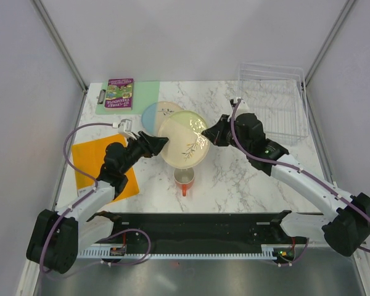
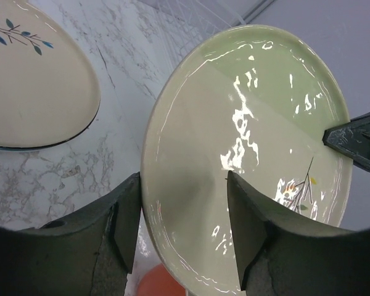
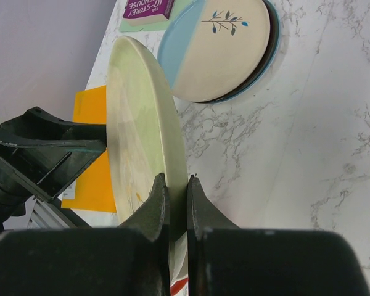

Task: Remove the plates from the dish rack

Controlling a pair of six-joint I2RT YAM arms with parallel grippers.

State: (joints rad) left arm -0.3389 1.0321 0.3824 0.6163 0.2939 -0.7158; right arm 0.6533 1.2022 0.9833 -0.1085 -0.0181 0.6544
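A cream and pale green plate (image 1: 184,140) with a small sprig is held tilted above the marble table, over the orange-red mug (image 1: 184,179). My right gripper (image 1: 208,135) is shut on its right rim; the right wrist view shows both fingers pinching the plate's edge (image 3: 135,123). My left gripper (image 1: 162,143) is open, its jaws straddling the plate's left rim (image 2: 253,111) with a gap. A blue and cream sprig plate (image 1: 157,114) lies on top of another plate on the table behind. The wire dish rack (image 1: 274,105) stands at the back right; no plates show in it.
An orange mat (image 1: 102,163) lies at the left under the left arm. A green mat (image 1: 142,92) with a purple book (image 1: 119,92) lies at the back left. The stacked plates also show in the right wrist view (image 3: 225,46).
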